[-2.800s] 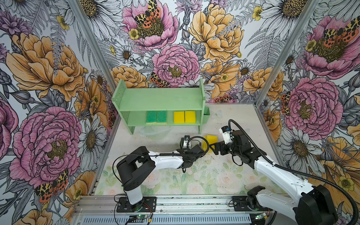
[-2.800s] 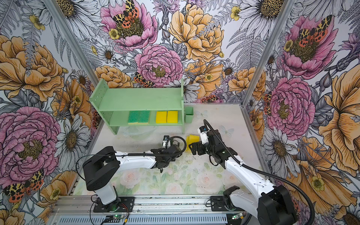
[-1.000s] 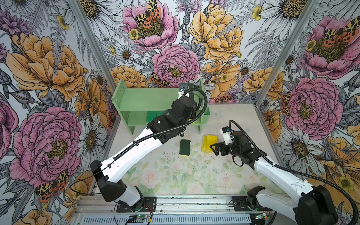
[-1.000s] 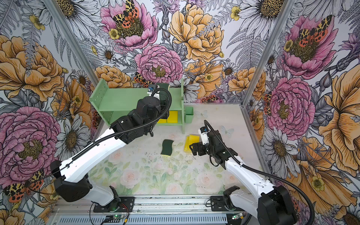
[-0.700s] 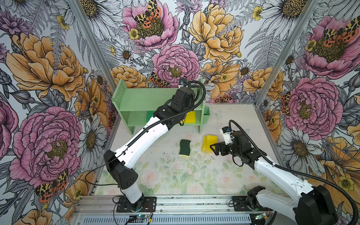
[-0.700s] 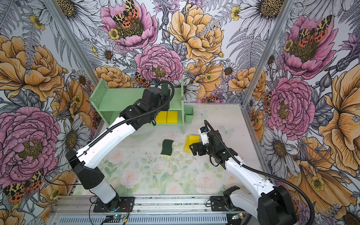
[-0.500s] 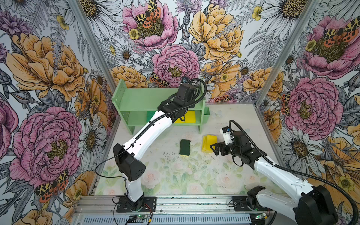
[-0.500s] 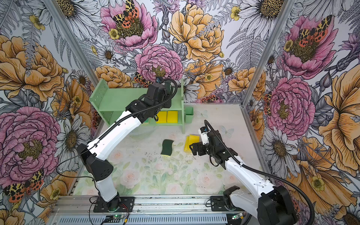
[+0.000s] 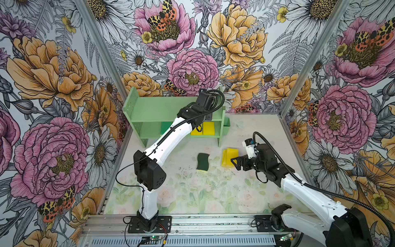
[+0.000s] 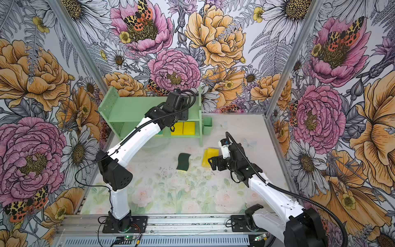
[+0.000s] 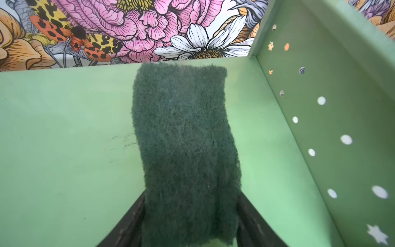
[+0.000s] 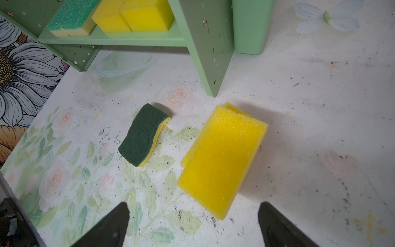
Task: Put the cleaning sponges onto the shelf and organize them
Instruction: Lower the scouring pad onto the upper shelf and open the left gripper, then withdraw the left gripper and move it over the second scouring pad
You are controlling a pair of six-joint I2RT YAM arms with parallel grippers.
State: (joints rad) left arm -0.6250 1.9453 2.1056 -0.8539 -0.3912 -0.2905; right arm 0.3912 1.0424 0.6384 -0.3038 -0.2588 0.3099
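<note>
One risk: your left pincer (image 11: 190, 213) grips the wavy dark-green scouring sponge (image 11: 183, 139) over the top tier of the mint-green wooden shelf (image 11: 64, 128), tip near the back edge, so release may drop it behind; right pincer (image 12: 193, 211) hangs wide open.

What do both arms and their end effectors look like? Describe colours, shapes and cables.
The left arm and right arm have glossy white rounded links, black joint housings and black bases on a metal rail. A black ribbed cable loops along each. The left end effector and right end effector have black tapered fingers.
</note>
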